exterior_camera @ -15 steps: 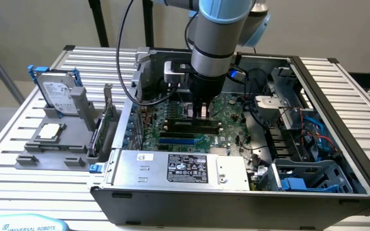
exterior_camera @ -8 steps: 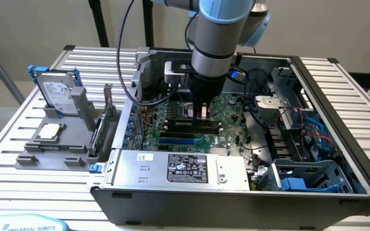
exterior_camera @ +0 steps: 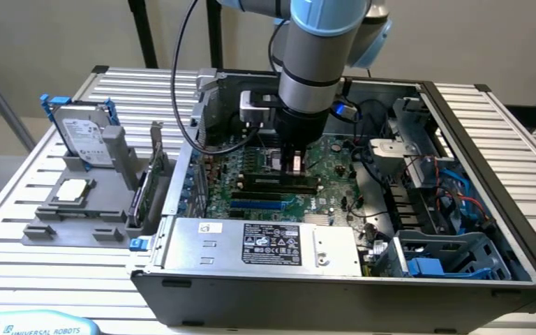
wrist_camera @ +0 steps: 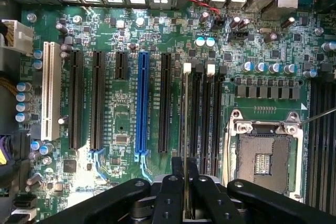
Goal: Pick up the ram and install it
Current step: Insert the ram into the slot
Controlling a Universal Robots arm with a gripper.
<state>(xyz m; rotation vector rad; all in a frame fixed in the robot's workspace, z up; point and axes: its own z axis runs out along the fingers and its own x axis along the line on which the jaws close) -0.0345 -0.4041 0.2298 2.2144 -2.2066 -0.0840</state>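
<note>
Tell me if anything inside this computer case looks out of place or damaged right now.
Nothing stands out. The gripper holds the ram edge-on over the black memory slots on the motherboard, lined up with them rather than askew. The processor socket sits open and bare, and the cables stay off to the side.

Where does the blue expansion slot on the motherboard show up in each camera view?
Exterior view: the blue expansion slot lies on the motherboard, between the hand and the power supply.
Wrist view: the blue expansion slot stands upright in the picture, among black slots, to the right of the white slot.
Shared landmark: the hand, directly over the memory slots.
</note>
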